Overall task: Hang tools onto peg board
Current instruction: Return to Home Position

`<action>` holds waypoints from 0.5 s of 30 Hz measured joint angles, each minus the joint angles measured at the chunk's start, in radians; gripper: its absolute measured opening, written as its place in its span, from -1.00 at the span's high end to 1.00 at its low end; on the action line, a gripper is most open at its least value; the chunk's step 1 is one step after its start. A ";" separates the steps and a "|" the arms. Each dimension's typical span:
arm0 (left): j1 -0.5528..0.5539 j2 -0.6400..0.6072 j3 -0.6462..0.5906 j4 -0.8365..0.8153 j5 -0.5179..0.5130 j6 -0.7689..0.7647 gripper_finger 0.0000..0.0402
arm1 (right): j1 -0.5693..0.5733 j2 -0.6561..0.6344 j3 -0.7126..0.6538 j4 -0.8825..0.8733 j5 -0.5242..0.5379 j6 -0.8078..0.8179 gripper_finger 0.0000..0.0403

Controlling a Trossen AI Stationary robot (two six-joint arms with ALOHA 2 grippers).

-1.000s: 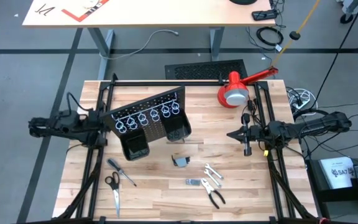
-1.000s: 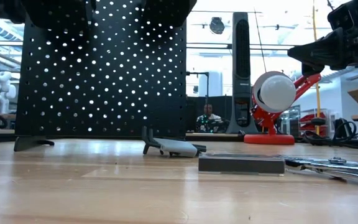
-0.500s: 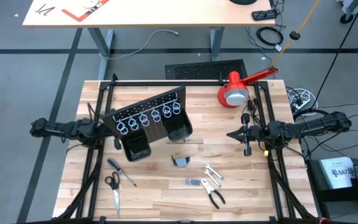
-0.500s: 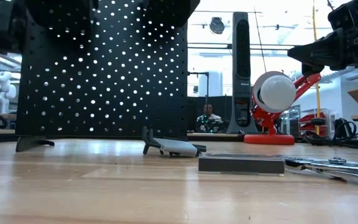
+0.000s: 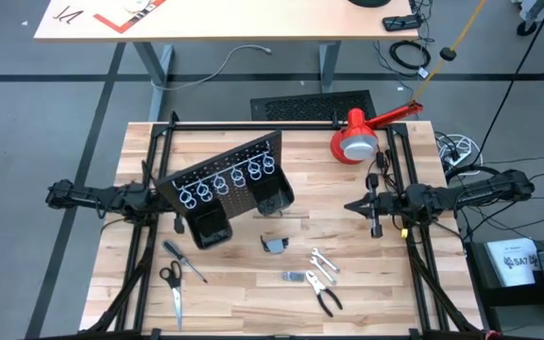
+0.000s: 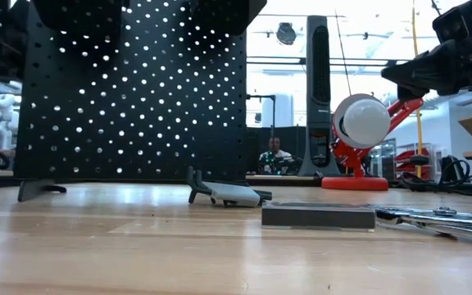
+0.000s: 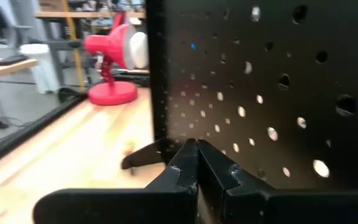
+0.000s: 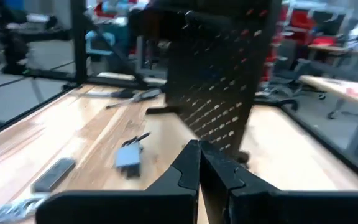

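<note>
The black peg board (image 5: 229, 184), with a row of silver rings (image 5: 225, 179) and two box bins (image 5: 212, 227), stands on its feet at the table's left middle. It fills the low view's left (image 6: 138, 90). My left gripper (image 5: 163, 195) is shut at the board's left end, close to its perforated face (image 7: 260, 93) and its foot (image 7: 142, 158). My right gripper (image 5: 352, 203) is shut and empty above the table's right side. Scissors (image 5: 171, 283), a screwdriver (image 5: 185, 260), wrenches (image 5: 321, 264) and pliers (image 5: 327, 300) lie flat near the front edge. My left gripper's shut fingers (image 7: 185, 168) come level from the table's left, close to the peg board's lower left end (image 7: 173, 134). I cannot tell whether they touch it.
A red-and-white lamp (image 5: 355, 137) stands at the far right. A flat black slotted panel (image 5: 314, 106) lies beyond the far edge. A grey piece (image 5: 274, 246) and a small metal piece (image 5: 293, 277) lie mid-table. Black frame rails (image 5: 253, 125) run around the work area.
My left gripper has moved a little toward the table's near edge beside the peg board's left end, staying shut. The board's left end has shifted slightly; its right end has stayed about where it was.
</note>
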 joint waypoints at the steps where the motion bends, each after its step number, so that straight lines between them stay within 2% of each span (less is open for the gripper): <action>1: 0.001 0.001 0.000 -0.001 0.019 0.000 0.98 | 0.000 0.000 0.000 -0.013 -0.018 0.002 1.00; 6: 0.000 0.000 -0.001 -0.003 0.074 0.005 0.98 | 0.000 0.000 0.000 -0.040 -0.088 0.024 1.00; 15: 0.000 0.000 -0.002 -0.004 0.087 -0.001 0.98 | -0.001 0.000 0.000 -0.070 -0.058 0.051 1.00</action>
